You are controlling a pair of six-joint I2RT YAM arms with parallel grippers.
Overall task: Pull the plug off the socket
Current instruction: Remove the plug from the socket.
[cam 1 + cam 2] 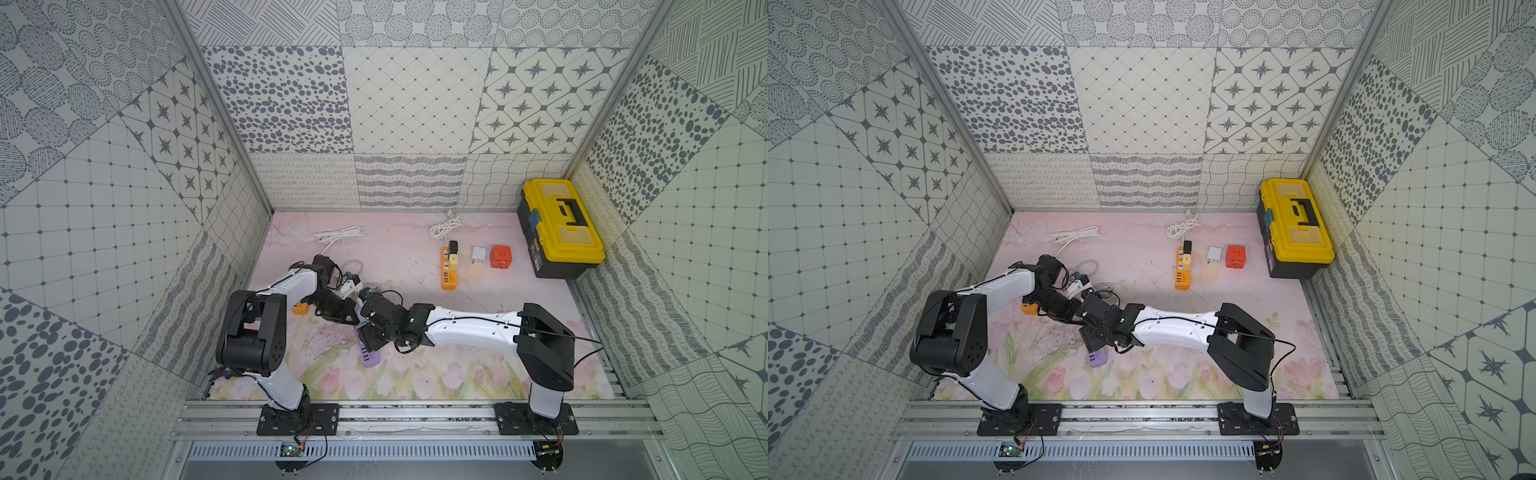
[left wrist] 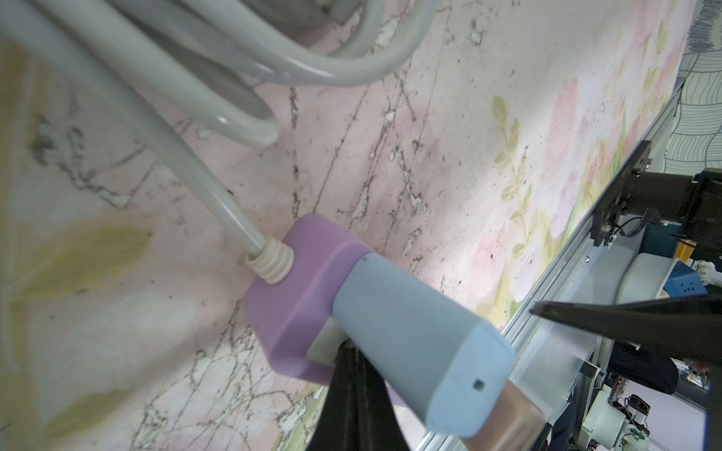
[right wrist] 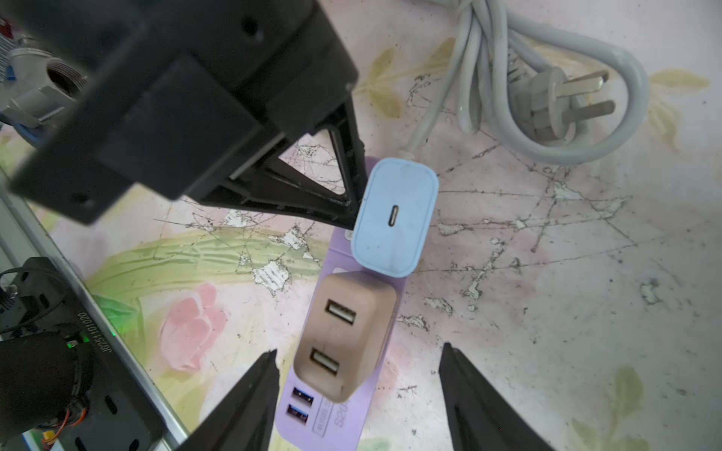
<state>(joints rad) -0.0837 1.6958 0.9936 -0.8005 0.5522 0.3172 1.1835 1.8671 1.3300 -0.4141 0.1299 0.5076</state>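
Right jaws: the right gripper (image 3: 359, 349) stands about half open and empty, one finger on each side of the beige plug (image 3: 344, 332), neither touching it. I judge it is lined up to close on the plug.
Left jaws: the left gripper (image 3: 349, 218) is closed on nothing. Its tips press down on the purple socket strip (image 3: 340, 421) just beside the blue plug (image 3: 394, 218), likely to pin the strip so it does not lift with the pull.
Plug: seated in the strip, USB ports up, next to the blue plug.
Cord: the grey cord (image 3: 547, 144) lies coiled and slack beyond the strip.
Far side: the orange strip (image 1: 449, 270) and yellow toolbox (image 1: 561, 228) sit well apart, clear of the work.
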